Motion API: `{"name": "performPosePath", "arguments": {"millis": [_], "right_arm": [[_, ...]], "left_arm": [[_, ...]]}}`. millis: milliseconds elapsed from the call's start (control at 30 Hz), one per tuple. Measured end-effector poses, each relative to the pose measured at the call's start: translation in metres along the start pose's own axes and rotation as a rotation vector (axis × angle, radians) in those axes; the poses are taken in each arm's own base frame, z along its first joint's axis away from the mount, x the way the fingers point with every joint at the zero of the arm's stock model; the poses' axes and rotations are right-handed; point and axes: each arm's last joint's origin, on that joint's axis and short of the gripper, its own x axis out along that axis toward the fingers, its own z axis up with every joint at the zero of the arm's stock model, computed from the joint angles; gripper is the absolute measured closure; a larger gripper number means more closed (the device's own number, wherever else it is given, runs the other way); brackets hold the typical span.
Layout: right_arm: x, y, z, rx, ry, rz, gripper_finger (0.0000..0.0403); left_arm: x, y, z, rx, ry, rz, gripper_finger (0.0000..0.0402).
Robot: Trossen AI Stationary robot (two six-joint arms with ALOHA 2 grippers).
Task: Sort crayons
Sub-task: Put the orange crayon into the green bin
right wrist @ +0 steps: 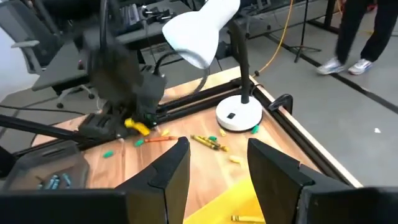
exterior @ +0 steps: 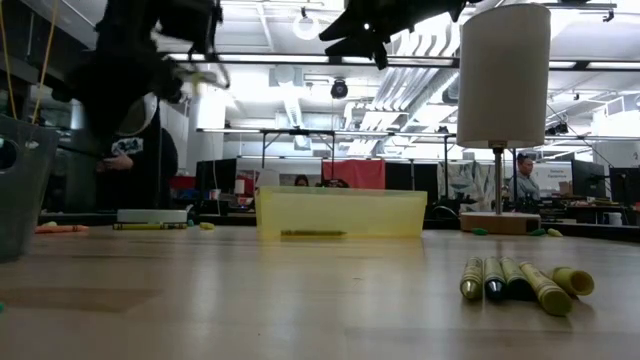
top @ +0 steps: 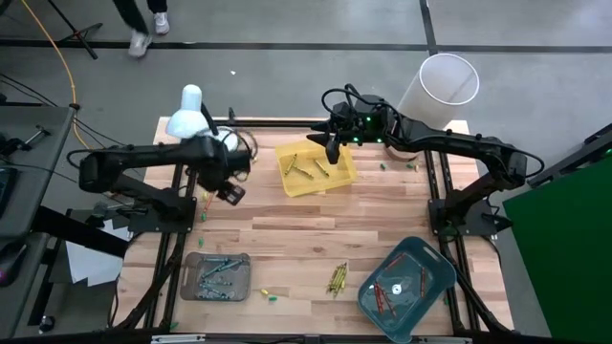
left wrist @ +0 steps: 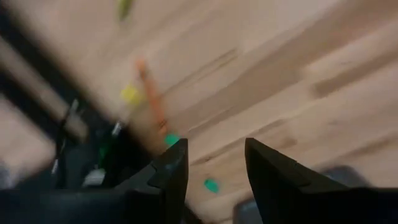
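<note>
The table has bare wood across its middle, between the yellow tray at the far side and the grey tray and teal tray at the near corners. A lamp stands at the far left corner, and another with a white cylindrical shade sits at the far right corner.

The left gripper hangs above the wood near the left edge, just by the lamp base, its fingers parted and holding nothing. The right gripper hangs over the yellow tray's far rim, fingers likewise apart and empty.

A bunch of yellow-olive crayons lies side by side on the near wood between the grey and teal trays, long axes running roughly near to far, slightly slanted. In the low view their ends face the camera. More crayons lie in the yellow tray at mixed angles, red ones in the teal tray, blue ones in the grey tray. An orange crayon and small green bits lie close to the left edge beneath the left gripper. A few green bits lie near the far right edge.
</note>
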Motion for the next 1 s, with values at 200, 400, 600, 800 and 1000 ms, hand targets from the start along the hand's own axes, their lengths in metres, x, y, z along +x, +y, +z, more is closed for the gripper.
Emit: {"name": "performPosePath", "arguments": {"millis": [200, 400, 600, 800, 1000], "right_arm": [[-0.001, -0.005, 0.001, -0.02, -0.001, -0.014, 0.0249], [-0.001, -0.008, 0.0, -0.016, 0.003, -0.023, 0.0249], [-0.001, -0.008, 0.0, -0.016, 0.003, -0.023, 0.0249], [-0.001, -0.008, 0.0, -0.009, 0.003, -0.022, 0.0249], [-0.001, -0.008, 0.0, -0.007, 0.011, -0.022, 0.0249]], "left_arm": [[0.05, -0.001, -0.014, -0.101, 0.073, 0.084, 0.0254], [0.083, 0.012, -0.015, -0.208, 0.096, 0.102, 0.0254], [0.108, 0.027, -0.01, -0.28, 0.08, 0.081, 0.0255], [0.117, 0.038, -0.005, -0.327, 0.023, 0.12, 0.0269], [0.118, 0.042, 0.0, -0.315, -0.005, 0.14, 0.0282]]}}
